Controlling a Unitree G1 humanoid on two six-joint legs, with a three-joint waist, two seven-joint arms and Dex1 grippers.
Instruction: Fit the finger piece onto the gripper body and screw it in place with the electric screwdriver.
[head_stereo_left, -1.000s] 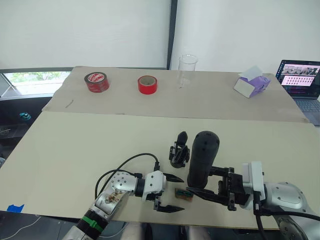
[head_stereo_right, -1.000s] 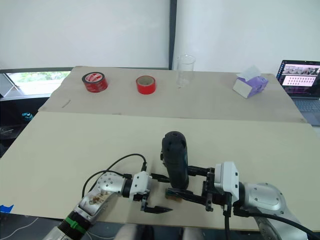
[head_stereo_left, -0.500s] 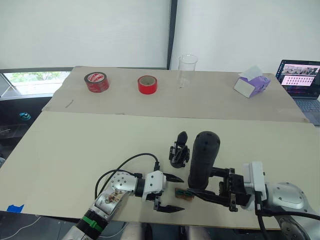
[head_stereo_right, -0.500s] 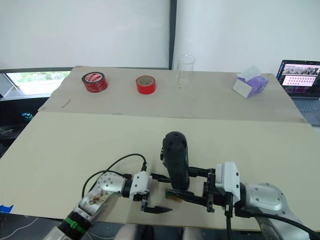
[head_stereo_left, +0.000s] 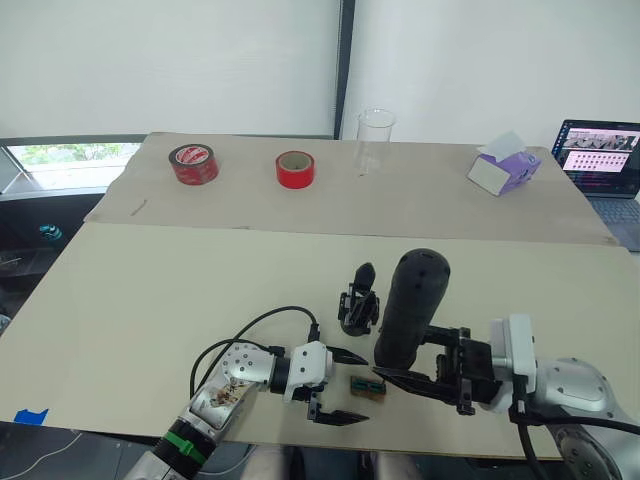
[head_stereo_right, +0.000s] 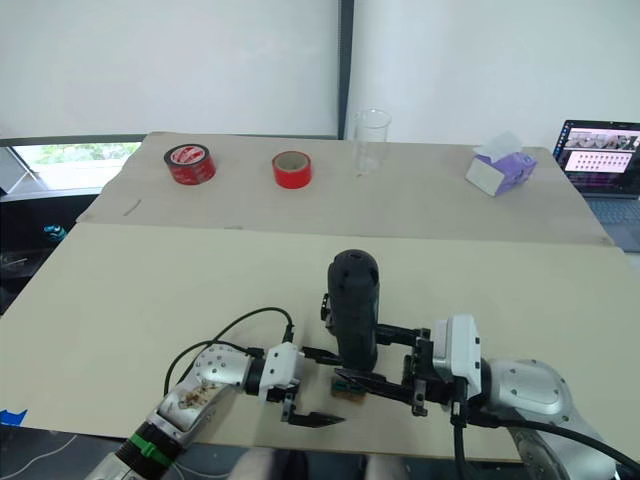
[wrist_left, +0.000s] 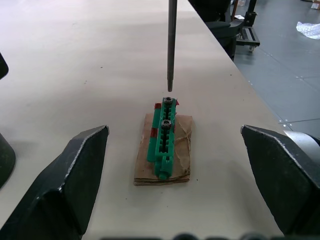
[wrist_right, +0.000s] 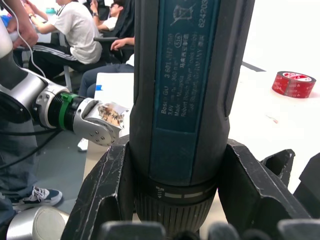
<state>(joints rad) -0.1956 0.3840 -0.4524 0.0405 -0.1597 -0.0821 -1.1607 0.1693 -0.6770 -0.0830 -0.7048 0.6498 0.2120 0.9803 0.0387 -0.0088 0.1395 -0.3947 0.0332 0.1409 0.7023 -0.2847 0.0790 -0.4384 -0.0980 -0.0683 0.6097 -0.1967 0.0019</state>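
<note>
Head views: a clear glass beaker (head_stereo_left: 376, 138) is seen at 12 o'clock on the far part of the table (head_stereo_left: 150, 290); nothing can be made out inside it. A dark red tape roll (head_stereo_left: 193, 163) and a bright red tape roll (head_stereo_left: 295, 169) stand toward 11 o'clock, a purple-and-white tissue box (head_stereo_left: 503, 165) toward 1 o'clock, and an open laptop (head_stereo_left: 605, 160) at 2 o'clock. White print on the dark roll cannot be read. The gripper body (head_stereo_left: 359, 303) is placed upright near the table's middle, at about 6 o'clock from the beaker. The electric screwdriver (head_stereo_left: 409, 308) is held just at 3 o'clock of it, tilted slightly, bit down, clamped in the right gripper (head_stereo_left: 425, 361). A small green-and-brown piece (head_stereo_left: 368, 387) lies at 6 o'clock of the gripper body. The left gripper (head_stereo_left: 340, 386) is spread wide, holding nothing, at 9 o'clock of that piece.

Left wrist view: the left fingers (wrist_left: 60, 187) are parted on either side of the green-and-brown piece (wrist_left: 164, 145). Two screw heads are seen in its green strip; the metal bit (wrist_left: 171, 47) hangs just above the farther one.

Right wrist view: the screwdriver barrel (wrist_right: 185, 95) is gripped between the right fingers (wrist_right: 102, 192). A blue label is noted, with "Bosch GO" and "3 601" partly legible. Seated people (wrist_right: 80, 35) are visible beyond.
</note>
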